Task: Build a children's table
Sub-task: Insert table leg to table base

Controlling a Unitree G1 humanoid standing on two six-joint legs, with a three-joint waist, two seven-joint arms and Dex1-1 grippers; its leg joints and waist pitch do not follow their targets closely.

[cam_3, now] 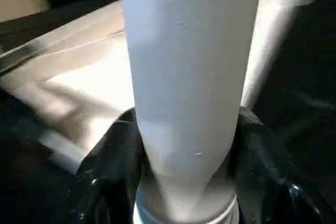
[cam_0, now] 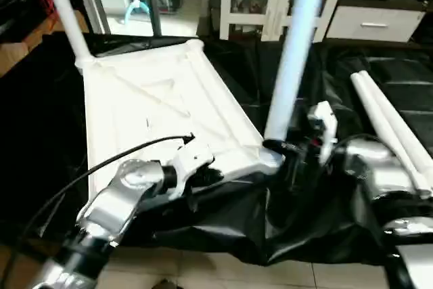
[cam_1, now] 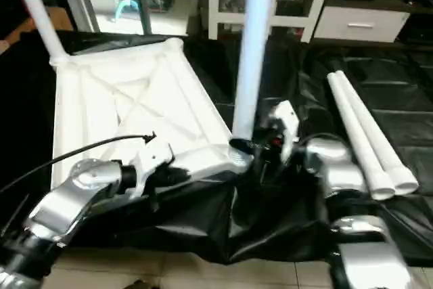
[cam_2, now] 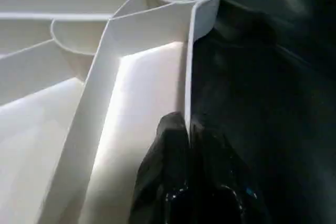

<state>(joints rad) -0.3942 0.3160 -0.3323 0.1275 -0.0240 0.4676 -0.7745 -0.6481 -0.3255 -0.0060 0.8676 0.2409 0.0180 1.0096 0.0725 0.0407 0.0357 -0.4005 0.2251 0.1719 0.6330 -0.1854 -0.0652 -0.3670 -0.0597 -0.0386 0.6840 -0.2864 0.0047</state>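
Observation:
The white tabletop (cam_0: 155,113) lies upside down on a black sheet, its X-ribs facing up. One white leg (cam_0: 64,11) stands in the far left corner socket. A second leg (cam_0: 298,45) stands upright in the near right corner socket (cam_0: 269,160). My right gripper (cam_0: 277,148) is shut on this leg's base, a black finger (cam_3: 113,150) pressed against each side. My left gripper (cam_2: 187,129) is shut on the thin near rim of the tabletop, a little left of that socket. Two loose legs (cam_0: 392,126) lie side by side on the sheet at the right.
The black sheet (cam_0: 338,79) covers the work area and bunches up below the tabletop's near edge. Tiled floor (cam_0: 203,269) shows in front. A white cabinet (cam_0: 372,21) and shelving stand behind. A black cable (cam_0: 101,164) arcs over my left forearm.

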